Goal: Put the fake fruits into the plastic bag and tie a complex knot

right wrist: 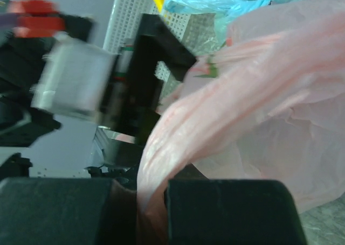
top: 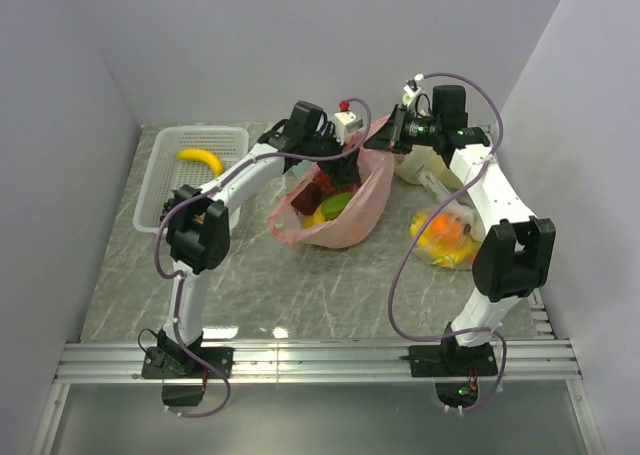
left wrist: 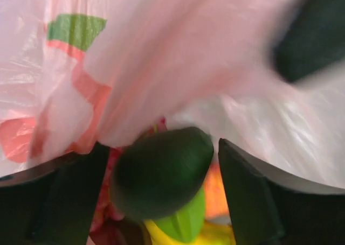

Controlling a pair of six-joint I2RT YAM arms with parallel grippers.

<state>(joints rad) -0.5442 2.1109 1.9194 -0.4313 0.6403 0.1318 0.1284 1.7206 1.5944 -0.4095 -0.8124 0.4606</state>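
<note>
Looking down from above, the pink plastic bag (top: pixel 362 207) lies mid-table with its mouth open and fake fruits (top: pixel 330 208) inside. The left claw (top: pixel 338 163) hangs over the mouth, and the right claw (top: pixel 388 135) is at the bag's far rim. A banana (top: pixel 200 160) lies in a white basket (top: pixel 160 200) to the left, well apart.

In the left wrist view, the left claw's fingers (left wrist: pixel 70 202) stand wide. A dark green fruit (left wrist: pixel 161 172) sits between them with a sliver of gap on each side, so the claw grips nothing.

In the right wrist view, the right claw's fingers (right wrist: pixel 232 212) are closed, pinching a fold of the bag. A light blue bag (right wrist: pixel 205 0) lies beyond.
</note>
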